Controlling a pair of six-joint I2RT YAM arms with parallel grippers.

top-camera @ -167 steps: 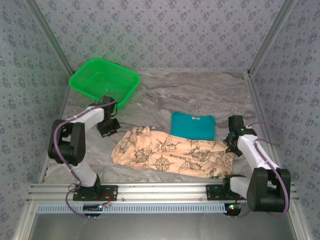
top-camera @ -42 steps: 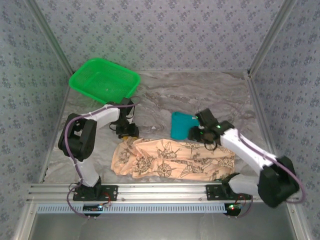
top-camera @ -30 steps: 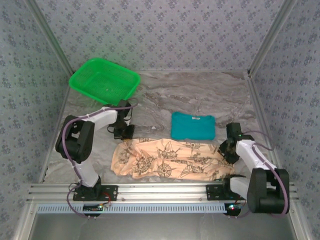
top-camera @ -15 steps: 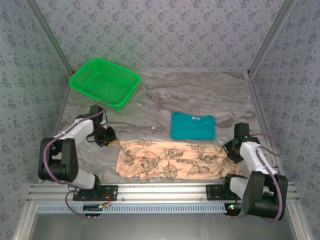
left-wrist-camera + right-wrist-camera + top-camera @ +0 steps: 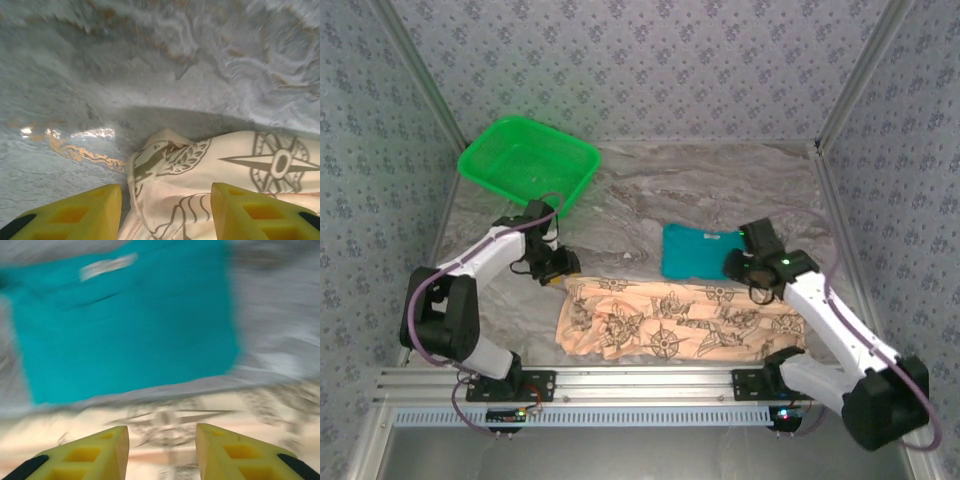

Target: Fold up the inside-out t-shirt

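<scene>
The soft peach-beige cloth t-shirt with dark brown compass prints [image 5: 675, 322] lies as a long, wrinkled band on the near part of the grey marble-pattern table [image 5: 720, 190]. The left gripper [image 5: 165, 212] holds its yellow fingers apart over the shirt's far left corner. The right gripper [image 5: 161, 452], its fingers also apart, hangs above the shirt's far edge, beside the smooth folded teal garment [image 5: 125, 325].

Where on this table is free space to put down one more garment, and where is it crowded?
Free: bare table behind the teal garment to the back wall, right of the green basket. Crowded: the near strip, with the t-shirt and, at its far edge, the left gripper and right gripper.
</scene>
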